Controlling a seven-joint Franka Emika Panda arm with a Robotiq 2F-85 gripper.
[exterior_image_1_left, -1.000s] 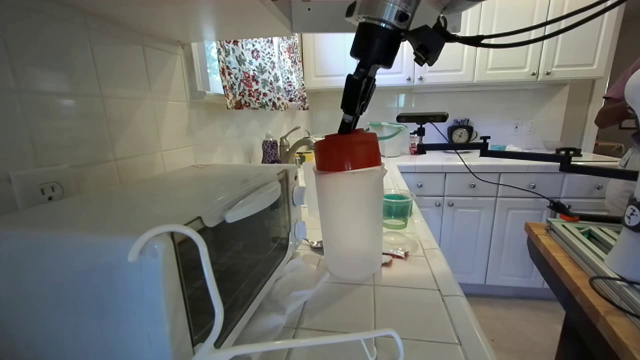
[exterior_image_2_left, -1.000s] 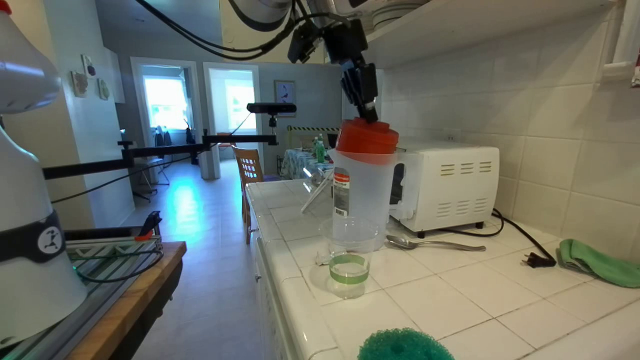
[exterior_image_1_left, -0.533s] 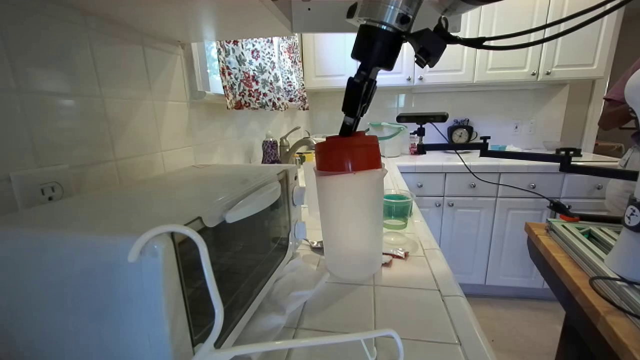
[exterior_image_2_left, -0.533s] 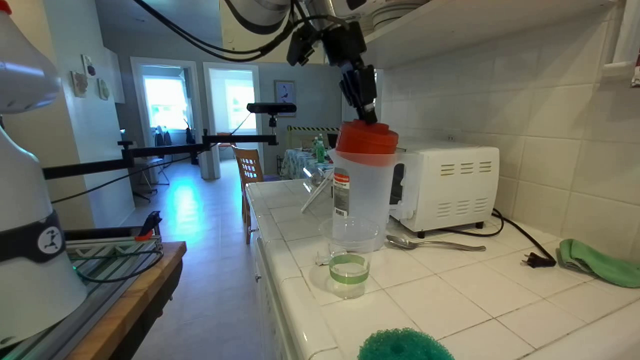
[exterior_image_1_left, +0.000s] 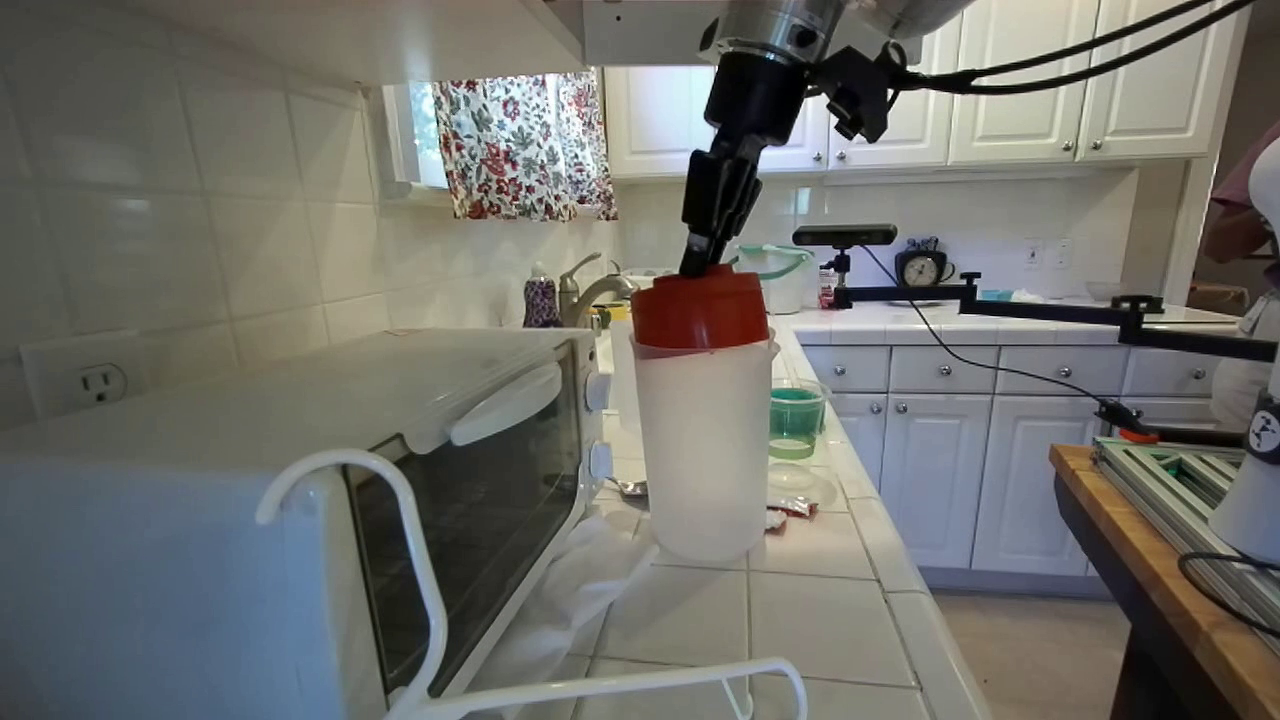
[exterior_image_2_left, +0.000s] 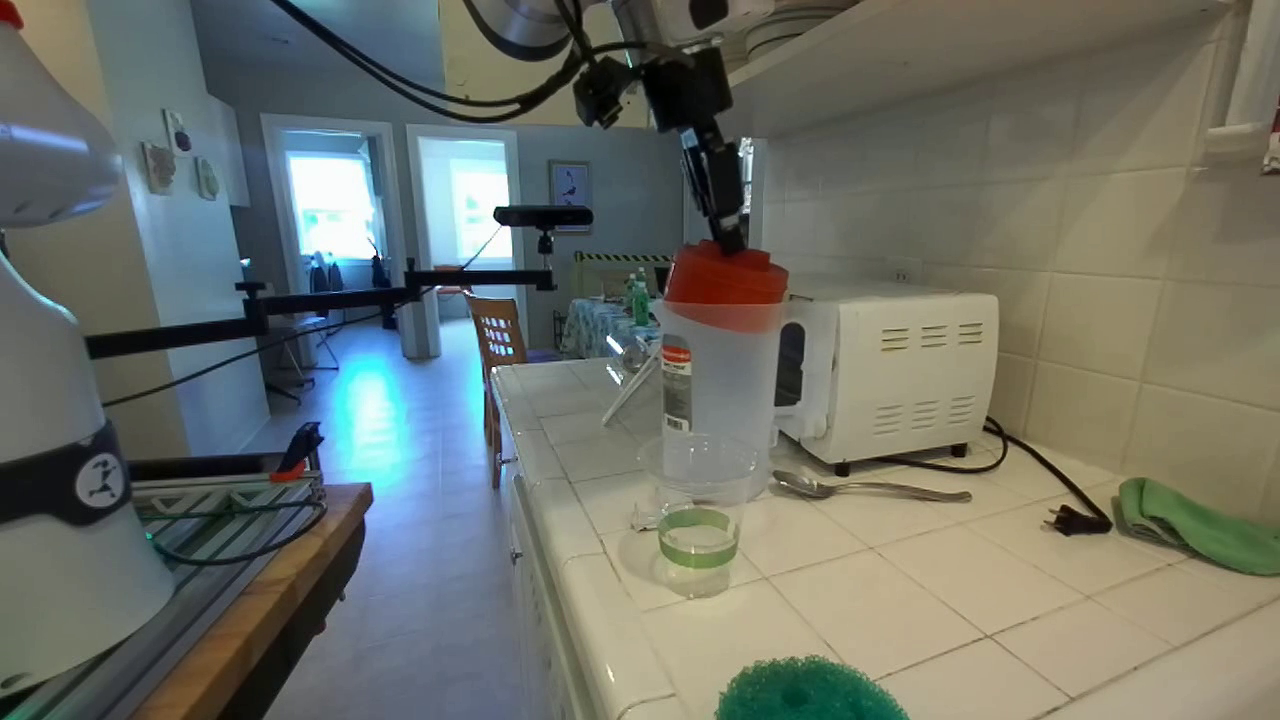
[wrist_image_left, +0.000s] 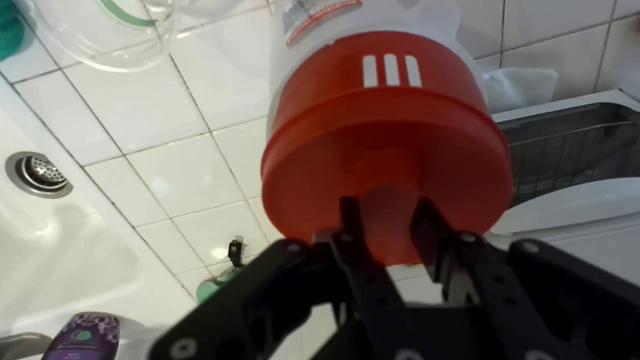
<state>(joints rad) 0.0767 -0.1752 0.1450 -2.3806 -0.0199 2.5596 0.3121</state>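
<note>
Pitcher (exterior_image_1_left: 708, 455) and red lid (exterior_image_1_left: 700, 312) shifted slightly toward edge of counter (exterior_image_1_left: 820, 620) since earlier frame. Exterior view: red lid sat tilted in pitcher's mouth; more sideways push might tip pitcher. Exterior view: clear cup (exterior_image_2_left: 698, 538) stood near pitcher, contents unclear. Wrist view: gripper (wrist_image_left: 387, 207) clamped on lid's knob (wrist_image_left: 392, 230).

The lid (wrist_image_left: 385, 112) is red with three white bars, the pitcher (exterior_image_1_left: 703, 450) cloudy white, the end effector (wrist_image_left: 387, 202) black.
</note>
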